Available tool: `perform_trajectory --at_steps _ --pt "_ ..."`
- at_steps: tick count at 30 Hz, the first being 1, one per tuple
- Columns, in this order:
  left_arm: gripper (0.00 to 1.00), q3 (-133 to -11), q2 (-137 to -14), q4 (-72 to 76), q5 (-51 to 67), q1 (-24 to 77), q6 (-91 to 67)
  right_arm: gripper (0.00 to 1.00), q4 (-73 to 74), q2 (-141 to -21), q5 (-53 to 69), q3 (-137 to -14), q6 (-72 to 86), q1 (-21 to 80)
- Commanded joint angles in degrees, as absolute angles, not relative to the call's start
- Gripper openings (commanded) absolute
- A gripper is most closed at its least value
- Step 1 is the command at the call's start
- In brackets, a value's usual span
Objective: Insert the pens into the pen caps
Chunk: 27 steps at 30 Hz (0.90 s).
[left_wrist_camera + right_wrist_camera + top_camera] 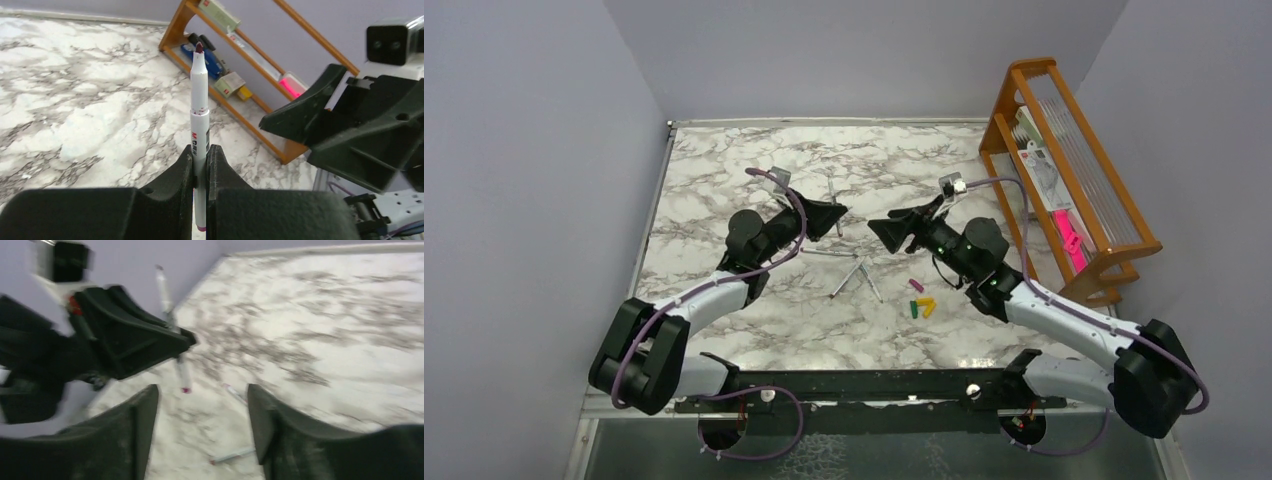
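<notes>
My left gripper (pixel 838 212) (pixel 200 156) is shut on a silvery-grey pen (pixel 199 105), which stands upright between the jaws with its dark magenta tip up. In the top view this pen (pixel 834 192) is a thin line at the fingertips. My right gripper (pixel 879 230) (pixel 202 396) faces the left one a short way off, open and empty. Three more pens (pixel 852 276) lie crossed on the marble below and between the grippers. The pen caps lie nearer my right arm: a magenta one (pixel 916 285), a green one (pixel 914 311) and yellow-orange ones (pixel 927 305).
An orange wooden rack (pixel 1072 170) (pixel 235 102) with boxes and a pink item stands at the far right against the wall. Grey walls close in the marble table (pixel 724 170) on three sides. The right wrist view is blurred.
</notes>
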<state>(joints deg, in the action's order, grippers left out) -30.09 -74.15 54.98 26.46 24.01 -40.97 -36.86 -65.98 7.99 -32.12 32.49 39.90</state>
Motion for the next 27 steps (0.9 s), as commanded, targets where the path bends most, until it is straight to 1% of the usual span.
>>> perform_trajectory --at_steps 1,2,3,4,6,7,8,10,11,13,17,18,20,23,27 --pt "0.00 -30.0 -75.5 49.8 23.2 24.5 -34.6 0.55 0.7 -65.1 -7.7 -38.0 20.2 39.5" --pt "0.00 -30.1 -76.3 49.9 23.3 24.5 -34.4 0.48 5.4 -66.6 -9.7 -40.0 19.4 39.4" --pt "0.00 -30.4 -76.8 49.8 23.4 24.6 -34.3 0.45 10.2 -68.4 -11.1 -42.1 19.0 39.4" --pt "0.00 -30.6 -77.2 49.9 23.4 24.6 -34.1 0.43 13.7 -70.8 -11.6 -44.0 18.5 39.4" --pt "0.00 -30.9 -77.8 49.8 23.3 24.8 -33.4 0.43 18.5 -75.3 -12.5 -46.5 18.3 39.4" --pt "0.00 -31.0 -77.9 49.9 23.4 24.9 -33.3 0.45 19.5 -77.2 -12.9 -46.8 18.7 39.3" --pt "0.00 -30.9 -77.6 49.8 23.4 24.9 -33.3 0.48 20.3 -78.7 -13.0 -47.0 19.1 39.3" --pt "0.00 -30.5 -76.3 49.8 23.6 24.9 -33.3 0.59 21.0 -80.9 -11.8 -47.1 19.8 39.3" --pt "0.00 -30.1 -75.7 49.8 23.4 25.0 -33.0 0.62 20.8 -81.6 -11.3 -46.8 20.2 39.3" --pt "0.00 -28.9 -74.8 49.8 22.7 25.1 -32.1 0.65 20.5 -83.2 -10.8 -46.2 20.5 39.2" --pt "0.00 -27.4 -74.7 49.5 22.1 25.1 -31.2 0.65 21.1 -85.9 -11.4 -45.8 20.7 39.2" --pt "0.00 -27.2 -74.7 49.5 22.1 25.1 -31.1 0.64 20.8 -86.1 -11.5 -45.5 20.6 39.2" --pt "0.00 -26.9 -74.7 49.4 22.1 25.1 -31.0 0.61 20.6 -86.6 -11.6 -45.2 20.6 39.2" --pt "0.00 -27.0 -74.6 49.4 22.1 25.1 -30.9 0.58 20.8 -86.8 -12.2 -45.2 20.9 39.2" --pt "0.00 -27.1 -75.2 49.4 22.0 25.1 -31.1 0.51 19.3 -81.7 -11.1 -43.9 21.5 39.1"
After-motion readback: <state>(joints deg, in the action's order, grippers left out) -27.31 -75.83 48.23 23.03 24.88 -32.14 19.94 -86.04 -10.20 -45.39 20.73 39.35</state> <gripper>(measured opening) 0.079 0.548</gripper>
